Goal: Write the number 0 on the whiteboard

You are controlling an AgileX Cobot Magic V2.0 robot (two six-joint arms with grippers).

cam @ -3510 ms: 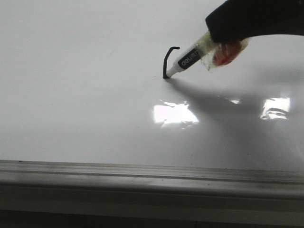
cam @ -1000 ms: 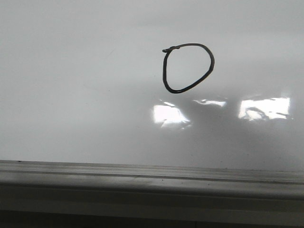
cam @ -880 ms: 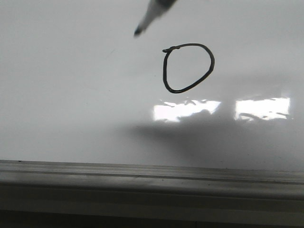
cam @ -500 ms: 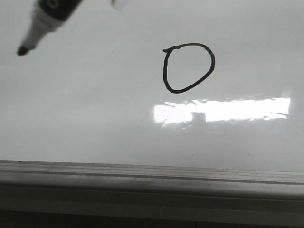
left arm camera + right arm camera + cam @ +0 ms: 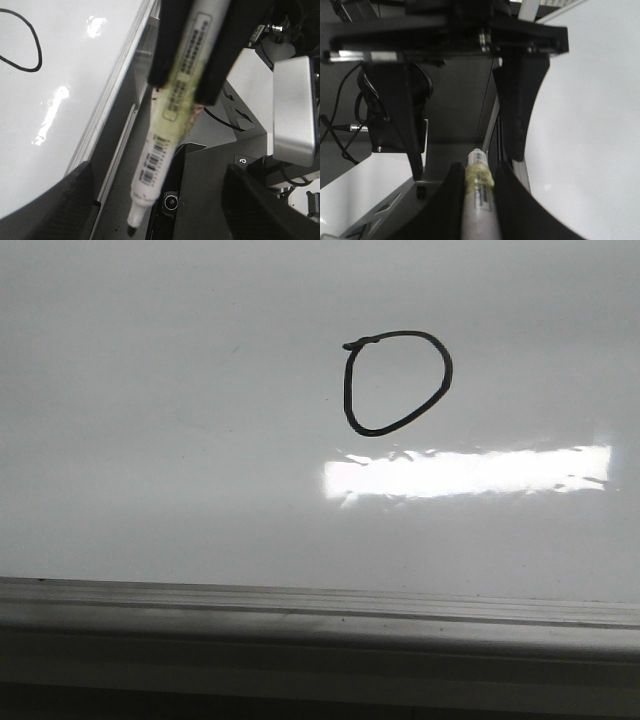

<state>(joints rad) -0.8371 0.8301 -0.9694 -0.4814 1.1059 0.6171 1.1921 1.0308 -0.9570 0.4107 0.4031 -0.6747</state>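
Front view shows the number 0 (image 5: 397, 382) upper right of centre on the whiteboard (image 5: 150, 440); the right gripper (image 5: 186, 92), clamped on the uncapped marker (image 5: 165, 150), could smear stray ink nearby.

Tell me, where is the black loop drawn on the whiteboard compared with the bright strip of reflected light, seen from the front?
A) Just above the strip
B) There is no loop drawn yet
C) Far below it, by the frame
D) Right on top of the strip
A: in the front view the number 0 sits closed and whole on the whiteboard, just above the bright glare, apart from it.
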